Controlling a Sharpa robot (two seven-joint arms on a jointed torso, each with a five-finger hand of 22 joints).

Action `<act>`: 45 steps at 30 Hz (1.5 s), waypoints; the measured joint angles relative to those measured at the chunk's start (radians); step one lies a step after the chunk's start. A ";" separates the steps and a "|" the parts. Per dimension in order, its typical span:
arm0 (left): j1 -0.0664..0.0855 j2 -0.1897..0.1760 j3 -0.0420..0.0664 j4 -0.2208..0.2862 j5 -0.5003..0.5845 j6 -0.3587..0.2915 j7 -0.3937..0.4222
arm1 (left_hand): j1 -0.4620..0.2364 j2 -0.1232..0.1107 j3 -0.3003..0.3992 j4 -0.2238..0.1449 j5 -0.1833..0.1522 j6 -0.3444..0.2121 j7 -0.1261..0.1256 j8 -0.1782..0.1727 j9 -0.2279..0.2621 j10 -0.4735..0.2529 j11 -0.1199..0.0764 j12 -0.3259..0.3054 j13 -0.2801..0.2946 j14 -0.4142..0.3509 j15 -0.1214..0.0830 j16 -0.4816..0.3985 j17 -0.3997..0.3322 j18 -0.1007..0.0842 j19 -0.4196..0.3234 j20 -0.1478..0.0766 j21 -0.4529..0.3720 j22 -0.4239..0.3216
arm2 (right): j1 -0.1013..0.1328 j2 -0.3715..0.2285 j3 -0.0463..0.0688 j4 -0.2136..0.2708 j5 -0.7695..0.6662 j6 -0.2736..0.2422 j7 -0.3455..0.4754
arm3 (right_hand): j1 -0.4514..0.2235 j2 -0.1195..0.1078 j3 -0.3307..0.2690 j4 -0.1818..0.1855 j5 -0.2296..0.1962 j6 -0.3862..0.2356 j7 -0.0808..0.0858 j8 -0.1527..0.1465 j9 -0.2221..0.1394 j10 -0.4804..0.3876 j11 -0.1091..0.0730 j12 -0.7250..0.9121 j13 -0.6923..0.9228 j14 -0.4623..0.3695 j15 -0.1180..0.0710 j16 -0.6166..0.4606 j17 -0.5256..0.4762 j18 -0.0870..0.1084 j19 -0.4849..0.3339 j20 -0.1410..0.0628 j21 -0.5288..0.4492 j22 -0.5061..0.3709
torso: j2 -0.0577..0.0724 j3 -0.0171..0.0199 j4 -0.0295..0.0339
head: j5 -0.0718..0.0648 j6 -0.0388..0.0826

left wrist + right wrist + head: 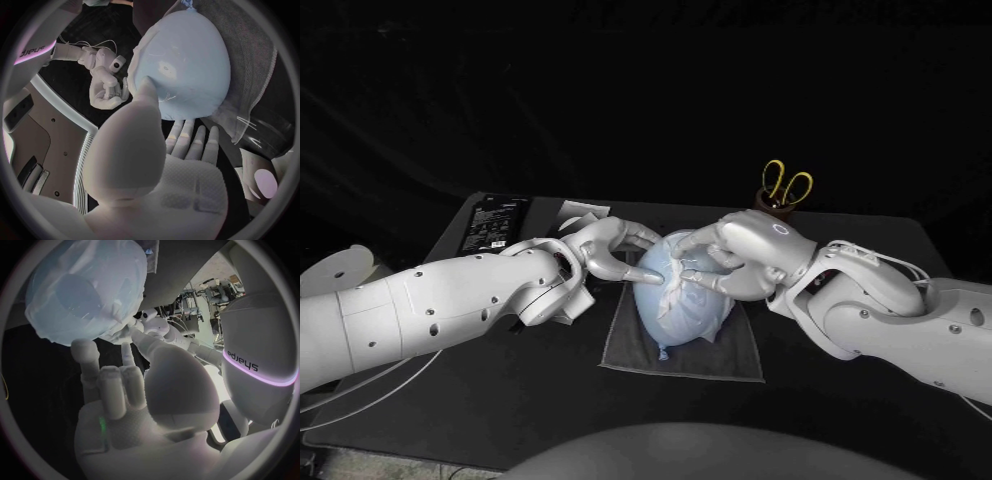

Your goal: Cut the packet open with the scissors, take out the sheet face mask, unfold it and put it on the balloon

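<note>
A pale blue balloon (678, 300) lies on a grey cloth (718, 362) in the middle of the table. A thin, wrinkled white sheet face mask (678, 275) is draped over it. My left hand (610, 250) reaches the balloon from its left side. One fingertip (147, 87) presses on the masked balloon (181, 60) while the other fingers lie spread. My right hand (740, 255) rests on the balloon's top, just right of centre. Two of its fingers (84, 352) touch the mask (81, 295) and the others are curled in. Whether they pinch the sheet I cannot tell.
Yellow-handled scissors (786, 185) stand in a brown holder (773, 205) behind my right hand. A black packet (495, 225) lies at the back left, with a pale opened packet (583, 211) beside it. The table's front is bare.
</note>
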 measured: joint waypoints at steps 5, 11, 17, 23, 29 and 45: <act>-0.001 -0.031 0.005 0.032 0.009 0.007 0.020 | 0.012 -0.014 -0.016 0.004 0.000 -0.004 0.000 -0.009 -0.004 -0.033 0.011 -0.027 -0.001 -0.016 0.023 -0.013 -0.008 0.000 0.000 0.000 -0.004 -0.005 | 0.000 -0.056 0.000 0.004 0.137 -0.038 0.069 | 0.002 -0.008 -0.016 0.008 0.000 -0.011 0.006 -0.010 -0.007 -0.109 0.009 -0.258 -0.016 -0.064 0.010 -0.117 -0.118 0.023 -0.132 0.014 -0.184 -0.125 | 0.000 0.0000 0.0004 | -0.010 0.006; -0.002 -0.075 0.012 0.070 0.021 0.017 0.044 | 0.019 -0.051 -0.041 0.004 0.000 -0.034 -0.006 -0.031 -0.016 -0.080 0.043 -0.055 -0.004 -0.035 0.040 -0.034 -0.020 0.000 -0.016 0.000 -0.008 -0.012 | 0.001 -0.098 0.000 -0.004 0.266 -0.059 0.122 | 0.017 -0.024 0.011 0.034 0.000 -0.009 -0.009 -0.006 -0.007 -0.393 0.000 -0.852 -0.441 -0.344 0.010 -0.538 -0.617 0.025 -0.219 0.038 -0.376 -0.245 | 0.000 0.0000 0.0010 | -0.020 0.008; -0.001 -0.115 0.018 0.096 0.033 0.026 0.067 | 0.020 -0.057 -0.058 0.003 0.000 -0.047 -0.007 -0.038 -0.022 -0.094 0.057 -0.063 -0.004 -0.061 0.049 -0.046 -0.029 0.000 -0.033 0.001 -0.008 -0.018 | 0.001 -0.118 0.000 -0.020 0.380 -0.077 0.169 | 0.018 -0.059 0.056 0.064 0.000 -0.037 0.019 -0.008 -0.014 -0.434 0.041 -1.171 -0.802 -0.460 0.066 -0.882 -0.775 0.025 -0.294 0.092 -0.592 -0.406 | 0.000 0.0004 0.0015 | -0.032 0.008; -0.001 -0.137 0.020 0.106 0.041 0.032 0.083 | 0.019 -0.068 -0.074 0.007 0.000 -0.067 -0.010 -0.051 -0.029 -0.107 0.067 -0.074 -0.005 -0.077 0.051 -0.057 -0.035 0.000 -0.050 0.000 -0.012 -0.022 | -0.002 -0.114 0.000 -0.032 0.414 -0.082 0.178 | 0.011 -0.067 -0.021 0.067 0.000 -0.079 0.048 -0.043 -0.032 -0.478 0.096 -1.323 -1.026 -0.574 0.133 -1.158 -0.901 0.025 -0.371 0.162 -0.767 -0.550 | 0.000 0.0003 0.0014 | -0.036 0.007; -0.001 -0.160 0.022 0.114 0.046 0.036 0.092 | 0.020 -0.069 -0.080 0.006 0.000 -0.075 -0.011 -0.055 -0.031 -0.119 0.068 -0.076 -0.005 -0.090 0.052 -0.063 -0.040 0.000 -0.063 0.002 -0.012 -0.025 | -0.010 -0.087 -0.001 -0.039 0.375 -0.079 0.134 | 0.065 -0.001 -0.332 0.107 0.000 -0.182 0.046 -0.080 -0.081 -0.535 0.140 -1.398 -1.173 -0.642 0.180 -1.315 -1.006 0.024 -0.463 0.187 -0.831 -0.660 | 0.000 0.0000 0.0011 | -0.032 0.001; 0.000 -0.210 0.024 0.133 0.053 0.034 0.108 | 0.015 -0.082 -0.119 0.006 0.004 -0.127 -0.013 -0.082 -0.047 -0.196 0.051 -0.101 -0.009 -0.148 0.051 -0.089 -0.058 0.000 -0.118 0.002 -0.016 -0.035 | -0.026 0.021 -0.001 -0.083 0.237 -0.074 -0.025 | 0.124 -0.113 -0.735 0.259 0.000 -0.531 -0.004 -0.103 -0.220 -0.905 0.175 -1.446 -1.260 -0.994 0.247 -1.479 -1.180 -0.032 -0.818 0.189 -0.855 -0.847 | 0.000 0.0004 0.0022 | -0.022 -0.001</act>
